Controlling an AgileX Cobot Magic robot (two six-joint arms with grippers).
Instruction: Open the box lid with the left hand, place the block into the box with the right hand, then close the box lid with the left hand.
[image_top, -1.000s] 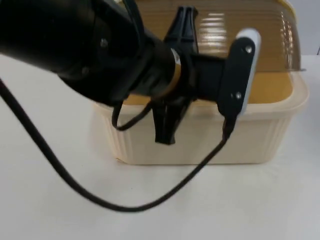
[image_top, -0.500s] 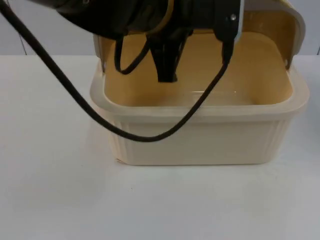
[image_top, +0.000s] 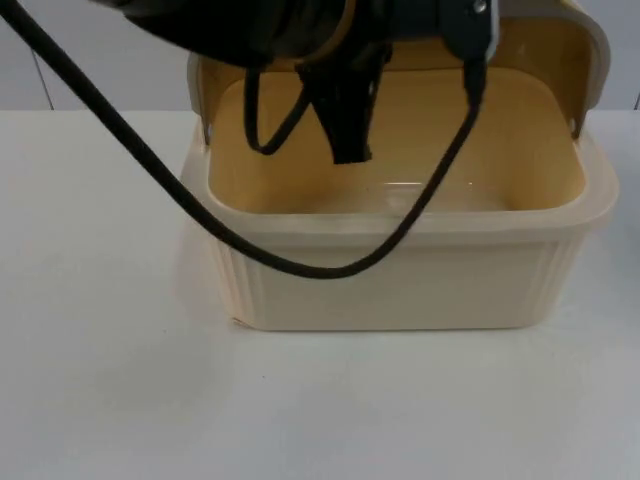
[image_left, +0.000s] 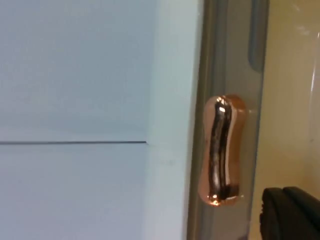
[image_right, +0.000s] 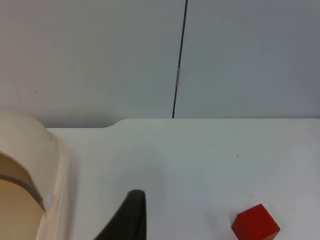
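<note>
The cream box (image_top: 400, 285) stands in the middle of the table with its lid (image_top: 590, 50) swung up at the back, so the bare yellowish inside shows. My left gripper (image_top: 346, 120) hangs open above the box's back part, one black finger pointing down into the opening. The lid's copper handle (image_left: 220, 150) is close beside that gripper (image_left: 290, 215) in the left wrist view, not held. The red block (image_right: 255, 224) lies on the white table, to the side of my right gripper (image_right: 127, 220), which waits beside the box's rounded corner (image_right: 30, 165).
The grey partition wall (image_right: 180, 55) rises right behind the table edge. White table top (image_top: 300, 410) stretches in front of the box and to its left. The left arm (image_top: 250, 20) crosses above the box.
The left arm has risen and pulled back, and the lid went from about half open to fully raised. In the last half second the left gripper drifted slightly right.
</note>
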